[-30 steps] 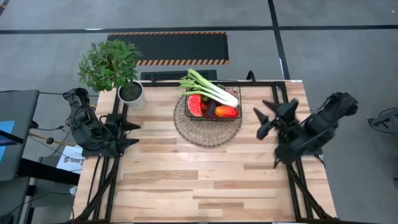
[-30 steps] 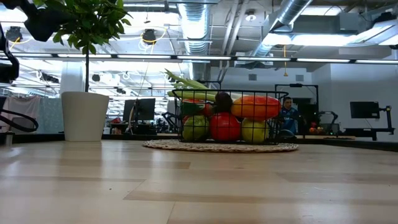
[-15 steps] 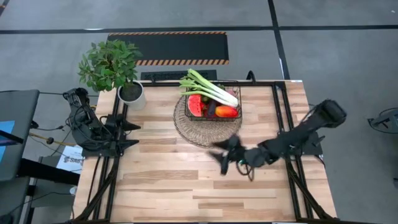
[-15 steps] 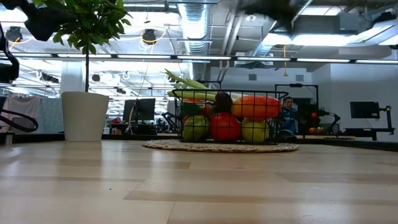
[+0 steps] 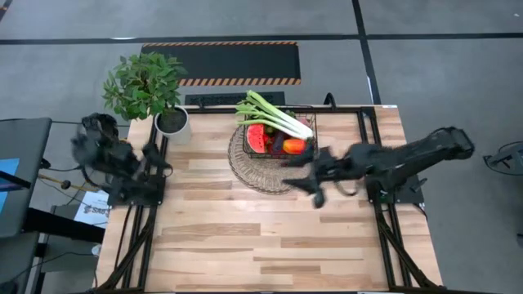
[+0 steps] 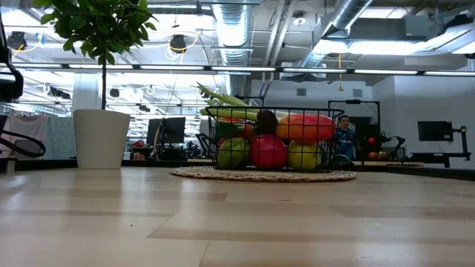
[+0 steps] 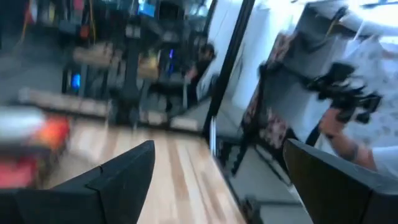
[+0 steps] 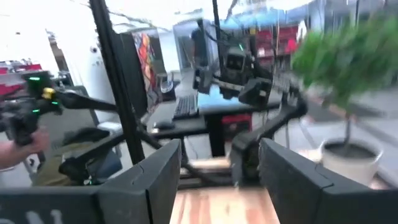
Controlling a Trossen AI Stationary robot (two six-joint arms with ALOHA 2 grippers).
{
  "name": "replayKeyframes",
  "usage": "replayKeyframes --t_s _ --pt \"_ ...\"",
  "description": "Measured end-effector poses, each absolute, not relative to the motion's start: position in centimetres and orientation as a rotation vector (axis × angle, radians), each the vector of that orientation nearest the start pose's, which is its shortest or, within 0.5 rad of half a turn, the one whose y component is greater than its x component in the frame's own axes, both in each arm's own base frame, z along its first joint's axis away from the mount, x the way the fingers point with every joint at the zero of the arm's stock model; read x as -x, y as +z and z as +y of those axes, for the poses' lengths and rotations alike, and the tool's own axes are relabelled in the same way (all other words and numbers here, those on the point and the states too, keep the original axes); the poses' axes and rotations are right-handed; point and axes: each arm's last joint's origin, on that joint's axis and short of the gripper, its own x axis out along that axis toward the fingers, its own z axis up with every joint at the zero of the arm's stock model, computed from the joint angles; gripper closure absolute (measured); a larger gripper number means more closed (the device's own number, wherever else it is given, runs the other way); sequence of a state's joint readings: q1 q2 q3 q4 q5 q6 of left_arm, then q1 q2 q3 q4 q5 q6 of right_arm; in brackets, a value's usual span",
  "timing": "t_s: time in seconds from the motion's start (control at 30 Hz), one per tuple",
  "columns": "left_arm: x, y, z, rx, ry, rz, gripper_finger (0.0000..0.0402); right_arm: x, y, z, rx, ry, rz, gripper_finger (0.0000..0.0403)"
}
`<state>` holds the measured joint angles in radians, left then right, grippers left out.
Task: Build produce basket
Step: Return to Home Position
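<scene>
Now the basket (image 5: 282, 140) stands on the round woven wicker mat (image 5: 265, 178), which lies near the same edge of the table (image 5: 245, 241) as the potted plant (image 5: 143, 82). The basket is full of produce. The leek (image 5: 274, 114) lies slantwise across its top, and the watermelon slice (image 5: 256, 139) and the orange-red mango (image 5: 297, 147) show below it. From table height, the red apple (image 6: 267, 151) shows through the mesh between two green pears (image 6: 233, 153), with the mango resting above them. The right arm reaches in from its side of the table. The right gripper (image 5: 310, 184), blurred, hangs over the rim of the mat nearest that arm, beside the basket and not touching it. Its fingers (image 8: 155, 180) are spread apart with nothing between them. The left gripper (image 5: 154, 161) sits at the table's left edge, near the plant's white pot (image 5: 172, 123). Its fingers (image 7: 118, 177) are also spread wide and hold nothing. A person (image 6: 343, 138) shows far off in the room behind the basket.
</scene>
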<state>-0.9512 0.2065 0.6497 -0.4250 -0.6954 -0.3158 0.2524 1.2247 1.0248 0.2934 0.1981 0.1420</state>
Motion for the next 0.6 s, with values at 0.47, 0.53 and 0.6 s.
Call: replayKeyframes --t_s 0.47,0.53,0.6 --pt "-1.4 31.0 0.6 0.259 -0.393 0.005 0.006 -16.5 33.6 4.1 -0.155 -0.041 -0.185 0.0168" --pt "-1.6 30.9 0.2 0.26 -0.431 -0.006 0.006 -15.6 31.9 3.9 -0.191 -0.045 -0.23 0.0168" --pt "-1.9 30.0 -0.3 0.23 -0.443 0.003 0.006 -14.8 29.8 3.7 -0.216 -0.04 -0.261 0.0168"
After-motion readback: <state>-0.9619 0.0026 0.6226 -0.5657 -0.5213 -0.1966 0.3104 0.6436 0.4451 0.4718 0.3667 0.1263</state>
